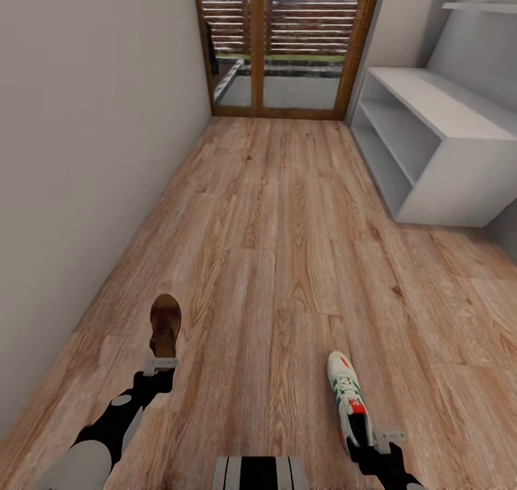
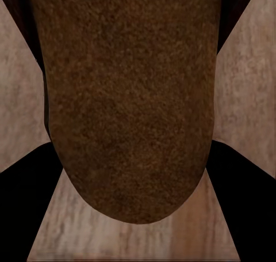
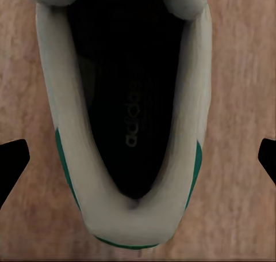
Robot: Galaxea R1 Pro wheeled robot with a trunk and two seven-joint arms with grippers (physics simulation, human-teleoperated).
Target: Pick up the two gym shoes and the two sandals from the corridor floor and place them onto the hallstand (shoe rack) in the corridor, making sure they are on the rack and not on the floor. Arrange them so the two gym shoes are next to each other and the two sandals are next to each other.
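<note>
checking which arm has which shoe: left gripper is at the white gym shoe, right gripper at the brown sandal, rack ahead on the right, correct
Swapped. In the head view the left gripper is at the brown sandal, and the right gripper is at the white gym shoe; each wrist view confirms it. The rack does stand ahead on the right.

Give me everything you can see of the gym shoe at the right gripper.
The gym shoe is white with green side stripes, white laces and a red-orange tongue patch. It points toward the door, heel at the right gripper. The right wrist view looks into its dark opening, printed "adidas". The black fingertips stand apart from its sides.
</note>
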